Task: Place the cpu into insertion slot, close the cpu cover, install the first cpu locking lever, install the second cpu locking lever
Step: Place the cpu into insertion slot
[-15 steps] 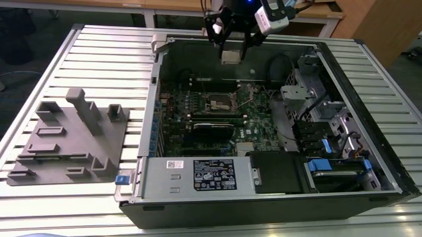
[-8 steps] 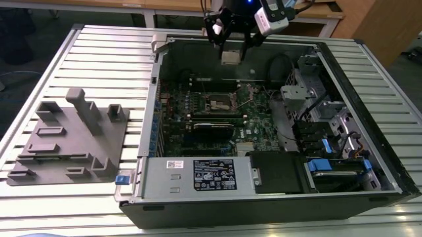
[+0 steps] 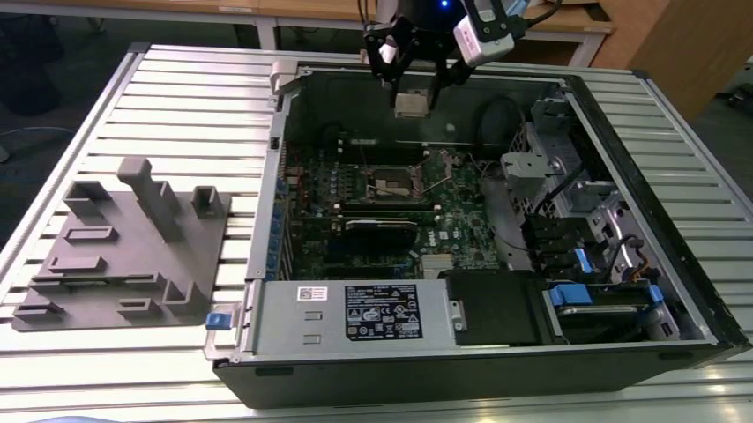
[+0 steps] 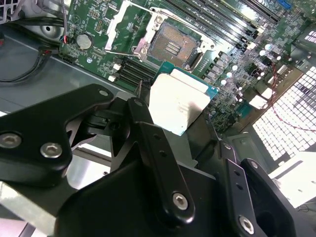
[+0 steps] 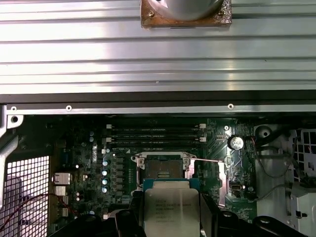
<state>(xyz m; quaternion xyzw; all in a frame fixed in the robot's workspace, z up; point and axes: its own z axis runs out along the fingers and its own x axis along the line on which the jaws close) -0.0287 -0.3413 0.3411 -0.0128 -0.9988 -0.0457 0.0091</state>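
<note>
Grips the cpu (image 3: 411, 107) in the end effector (image 3: 413, 99) at the upper centre of the exterior view, over the upper edge of the open computer case (image 3: 471, 370) on the slatted worktop (image 3: 189, 97). Hangs apart from the uncovered insertion slot (image 3: 392, 182) at mid-frame on the green board (image 3: 459, 229).

Print on the cpu (image 5: 171, 212) and label plate (image 3: 380, 311) seems illegible.

One cpu (image 4: 177, 106), one insertion slot (image 4: 174, 47), one gripper (image 3: 414, 95), one computer case (image 3: 471, 379).
</note>
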